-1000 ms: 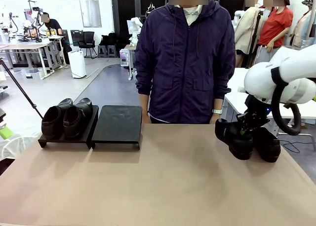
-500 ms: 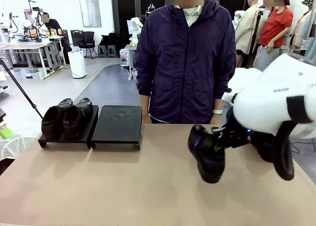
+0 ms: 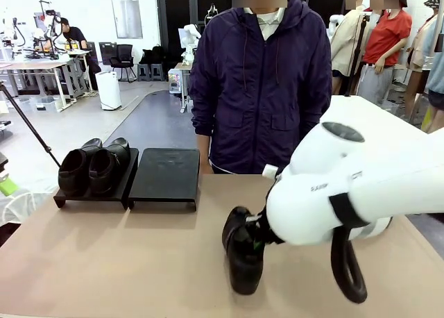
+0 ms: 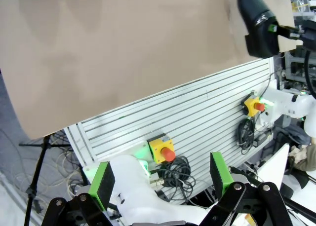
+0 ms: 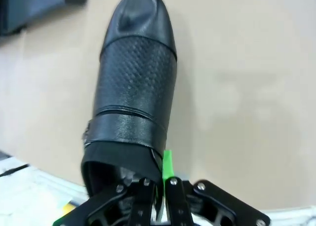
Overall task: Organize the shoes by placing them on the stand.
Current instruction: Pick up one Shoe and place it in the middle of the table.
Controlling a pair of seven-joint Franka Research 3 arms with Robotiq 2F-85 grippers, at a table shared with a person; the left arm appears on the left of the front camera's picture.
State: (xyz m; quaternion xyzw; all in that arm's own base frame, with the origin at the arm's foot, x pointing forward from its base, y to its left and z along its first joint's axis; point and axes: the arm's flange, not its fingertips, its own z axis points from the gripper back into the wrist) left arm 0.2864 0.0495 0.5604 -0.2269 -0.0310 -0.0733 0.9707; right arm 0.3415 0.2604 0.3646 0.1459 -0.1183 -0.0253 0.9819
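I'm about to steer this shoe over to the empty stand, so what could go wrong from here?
The right end effector pinches only the heel collar of the leather shoe, which hangs with its toe toward the far edge; it could swing or slip. The empty stand sits tight against the loaded stand, so a wide approach might knock its pair of shoes. The person stands at the far edge, near the arm's path.

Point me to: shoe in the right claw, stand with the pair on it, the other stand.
held shoe (image 5: 136,83): right wrist view, perforated upper.
stand with the pair (image 3: 90,200): front view, front lip.
other stand (image 3: 165,173): front view, middle of its slanted top.
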